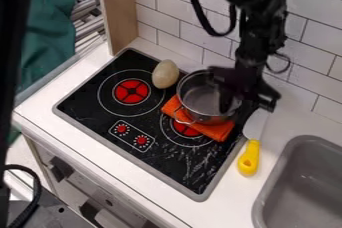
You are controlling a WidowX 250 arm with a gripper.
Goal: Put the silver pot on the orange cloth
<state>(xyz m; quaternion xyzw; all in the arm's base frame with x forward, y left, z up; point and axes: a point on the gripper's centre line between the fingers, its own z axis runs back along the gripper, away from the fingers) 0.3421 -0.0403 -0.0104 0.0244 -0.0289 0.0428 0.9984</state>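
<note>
The black gripper [230, 99] hangs down at the right side of the silver pot, overlapping its rim; whether it touches the pot I cannot tell. The silver pot [197, 98] stands upright on the stove, over the orange cloth, with its wire handle toward the front left. Orange cloth [216, 131] shows along the pot's left and front sides, lying partly over the front right burner. The pot covers the rest of the cloth, and the gripper hides the pot's right part.
On the black stove [100, 97], an egg-shaped pale object [165, 74] lies behind and left of the pot. A yellow-handled spatula [249, 157] rests along the stove's right edge. The grey sink [294, 182] is at the lower right, and a tiled wall [307, 47] rises behind.
</note>
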